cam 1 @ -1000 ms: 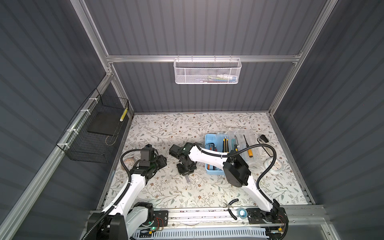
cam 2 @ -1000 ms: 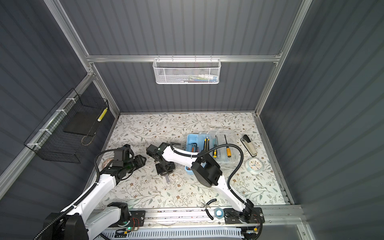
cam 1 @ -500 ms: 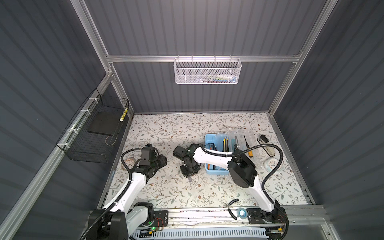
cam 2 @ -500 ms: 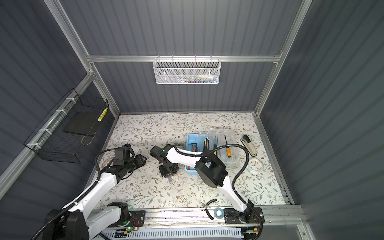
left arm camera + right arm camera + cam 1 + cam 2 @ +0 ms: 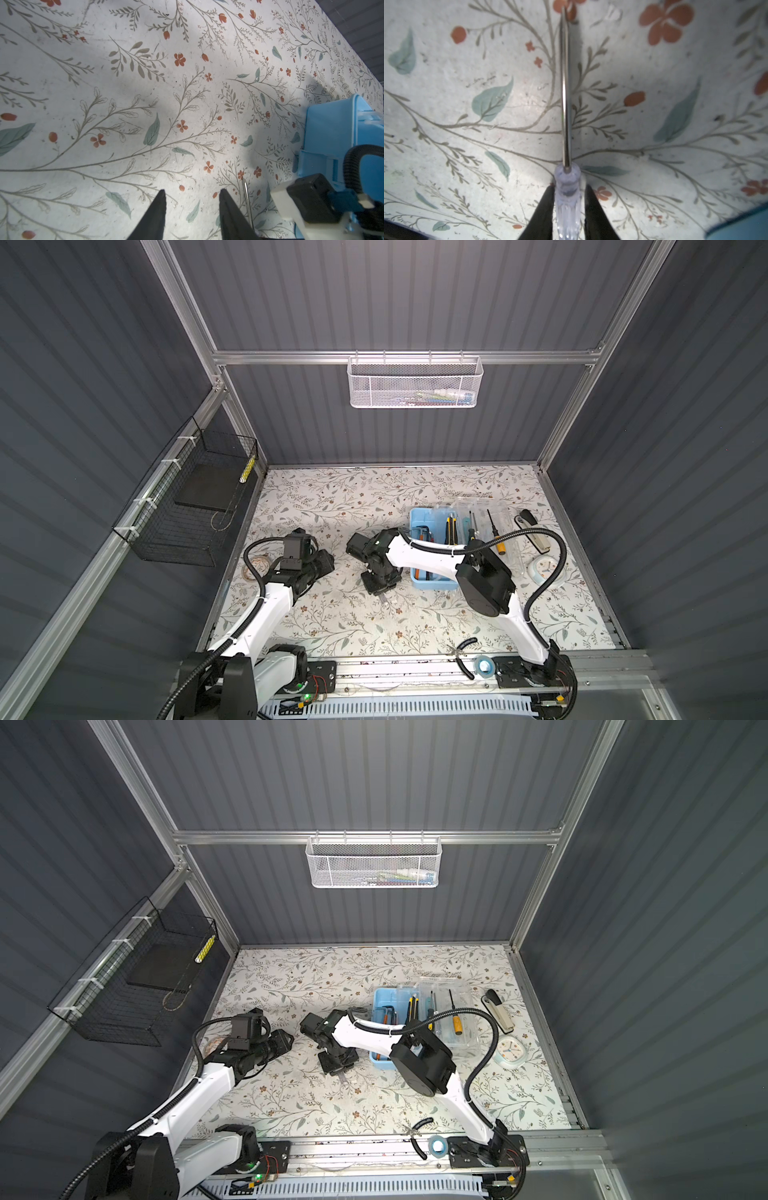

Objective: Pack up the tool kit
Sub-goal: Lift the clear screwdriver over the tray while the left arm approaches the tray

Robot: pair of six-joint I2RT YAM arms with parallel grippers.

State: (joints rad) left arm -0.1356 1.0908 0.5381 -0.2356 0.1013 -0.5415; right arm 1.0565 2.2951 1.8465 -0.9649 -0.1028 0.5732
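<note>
The right gripper (image 5: 569, 188) straddles the clear handle of the screwdriver (image 5: 564, 93), which lies flat mid-table (image 5: 332, 506). Its jaws flank the handle closely; you cannot tell whether they clamp it. The shaft points toward the back edge, parallel to the long side of the tool kit (image 5: 419, 512), which sits just beside it toward the right edge. The left gripper (image 5: 192, 191) hangs apart, jaws parted, empty.

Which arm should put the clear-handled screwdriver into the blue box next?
Probably right. The right gripper has jaws on both sides of the screwdriver handle, beside the box; the left gripper is open, empty, farther off.
</note>
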